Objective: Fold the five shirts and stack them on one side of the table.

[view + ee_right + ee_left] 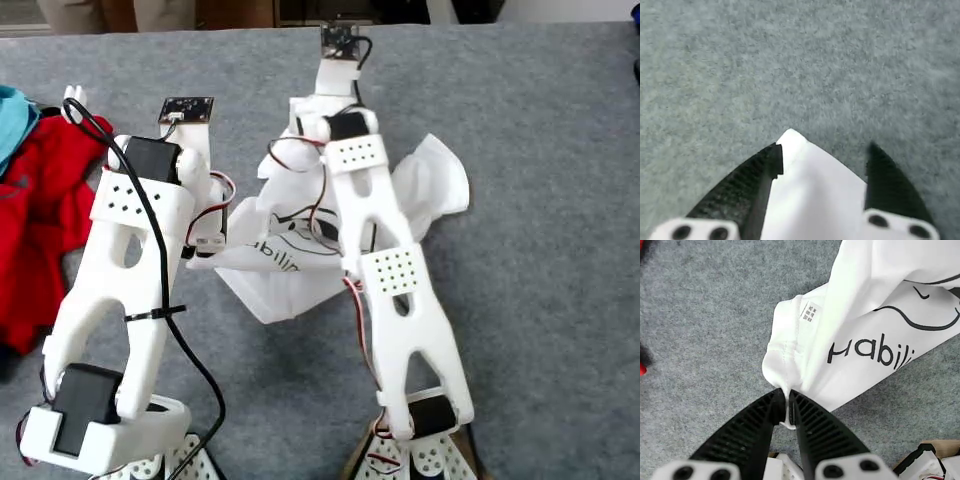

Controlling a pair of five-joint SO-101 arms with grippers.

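One grey, felt-like table (560, 200) lay under everything, with a brown strip (235, 12) of room past its edge at 12 o'clock. I counted three shirts: a teal shirt (12, 115) at 10 o'clock, a red shirt (40, 230) at 9 and a white shirt (430, 185) at centre. My left gripper (788, 396) was clenched on the white shirt's hem. The right gripper (824, 150) had its jaws apart, with white cloth between them.

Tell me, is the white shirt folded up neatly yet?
Not yet. The white shirt lies bunched and crooked on the grey table, one flap sticking out, and the left gripper pinches its edge.
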